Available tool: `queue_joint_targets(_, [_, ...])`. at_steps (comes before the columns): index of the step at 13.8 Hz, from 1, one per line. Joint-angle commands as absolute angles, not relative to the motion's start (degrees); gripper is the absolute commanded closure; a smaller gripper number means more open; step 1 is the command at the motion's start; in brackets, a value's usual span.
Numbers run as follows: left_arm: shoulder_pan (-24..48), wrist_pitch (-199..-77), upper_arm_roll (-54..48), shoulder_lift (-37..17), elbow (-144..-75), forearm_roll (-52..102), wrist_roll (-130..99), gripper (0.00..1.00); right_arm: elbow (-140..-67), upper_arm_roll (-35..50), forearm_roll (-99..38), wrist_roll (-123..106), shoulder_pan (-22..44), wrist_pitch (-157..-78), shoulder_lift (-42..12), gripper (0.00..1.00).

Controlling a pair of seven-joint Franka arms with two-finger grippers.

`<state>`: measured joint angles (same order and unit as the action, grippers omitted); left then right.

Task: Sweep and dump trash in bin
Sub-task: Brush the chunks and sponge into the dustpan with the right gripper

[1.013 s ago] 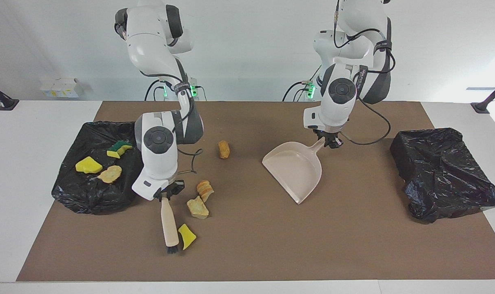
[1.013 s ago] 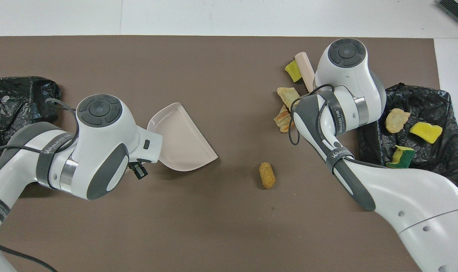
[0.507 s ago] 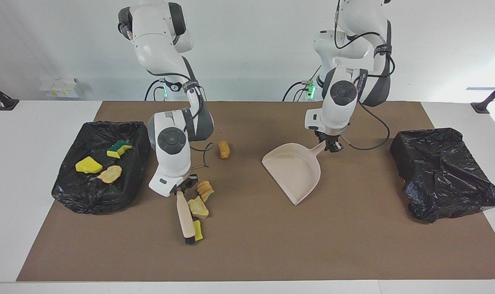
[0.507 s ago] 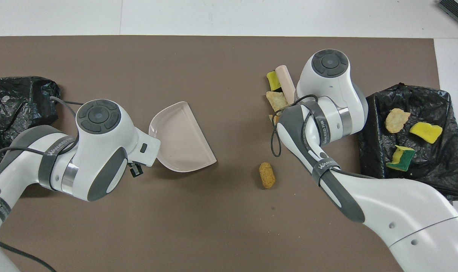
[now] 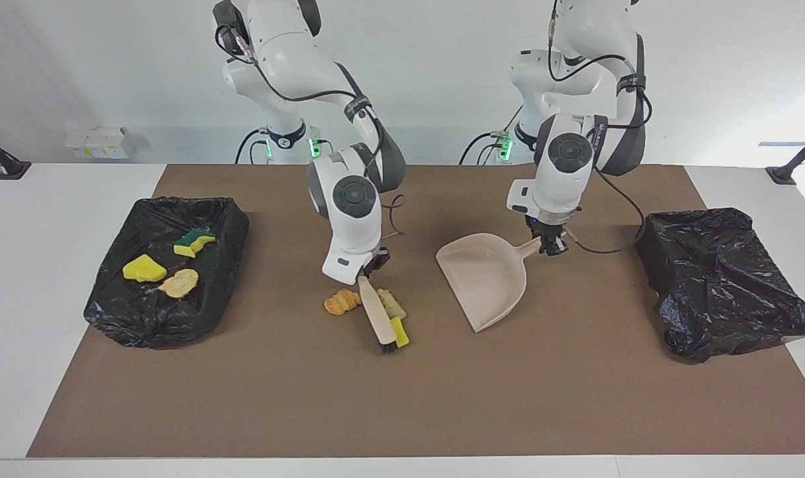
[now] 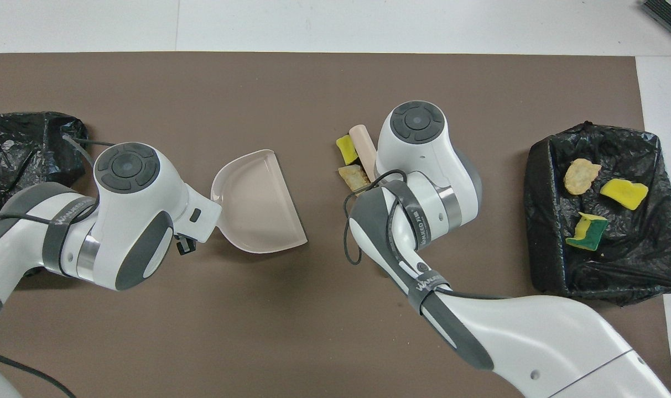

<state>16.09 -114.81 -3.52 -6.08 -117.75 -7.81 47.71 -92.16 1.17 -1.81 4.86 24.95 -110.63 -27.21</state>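
The step in hand looks to be brushing the loose trash across the brown mat into the dustpan (image 5: 485, 282).

Going across the facing view, the bin at the right arm's end (image 5: 120, 318), lined with a black bag, holds three pieces: a yellow sponge piece (image 5: 143, 269), a green-backed sponge (image 5: 194, 241) and a tan lump (image 5: 179, 283).

Next, the right gripper (image 5: 369, 269) is closed on the handle of the brush (image 5: 374, 310), bristles down on the desk. An orange lump (image 5: 342, 303) lies against the brush on the side away from the dustpan; a tan crust (image 5: 393, 304) and a yellow scrap (image 5: 400, 332) lie on the dustpan side. To sweep well, keep the bristles low and go back around the orange lump so it is not left.

The left gripper (image 5: 549, 244) is closed on the dustpan's handle; the pan is empty, and its open lip should lie flat, turned toward the pile.

The second black-lined bin (image 5: 721, 285) shows no trash.
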Motion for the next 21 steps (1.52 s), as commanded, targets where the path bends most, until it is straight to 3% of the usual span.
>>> queue_joint_targets(1, [15.6,-116.4,-3.8,-5.1,-119.8,-9.1,48.2,1.00,-95.4,1.2,-6.7,7.9,28.2,-110.6,-23.9,1.00])
queue_joint_targets(12, [14.9,-117.0,-3.8,-5.2,-119.8,-9.1,48.2,1.00,-97.6,1.2,-23.8,15.2,36.6,-110.5,-20.0,1.00])
queue_joint_targets(18, [14.9,-117.2,-3.8,-5.2,-119.8,-9.1,48.3,1.00,-98.2,0.4,-22.6,23.6,30.3,-92.9,-12.8,1.00])
queue_joint_targets(21, [14.9,-117.3,-3.8,-5.2,-119.8,-9.1,48.3,1.00,-100.1,0.3,-20.2,28.5,28.9,-89.1,-11.5,1.00])
